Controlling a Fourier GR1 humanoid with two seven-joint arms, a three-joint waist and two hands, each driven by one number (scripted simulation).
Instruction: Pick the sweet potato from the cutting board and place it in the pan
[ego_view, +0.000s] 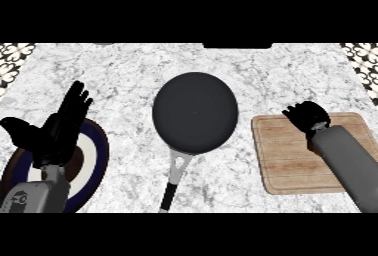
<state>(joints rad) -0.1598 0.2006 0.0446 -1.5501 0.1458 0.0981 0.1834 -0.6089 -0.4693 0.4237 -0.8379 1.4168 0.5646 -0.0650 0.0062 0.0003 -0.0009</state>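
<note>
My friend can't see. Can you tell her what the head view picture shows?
A black pan sits in the middle of a marble counter, handle toward the robot. The right hand is curled over a wooden cutting board; no sweet potato shows. The left hand rests open above a plate.

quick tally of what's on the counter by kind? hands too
Pan: 1
Cutting board: 1
Plate: 1, under the left hand
Hands: 2, left hand open, right hand curled over the board
Sweet potato: 0 in view; the right hand may hide it
Total: 5
</note>
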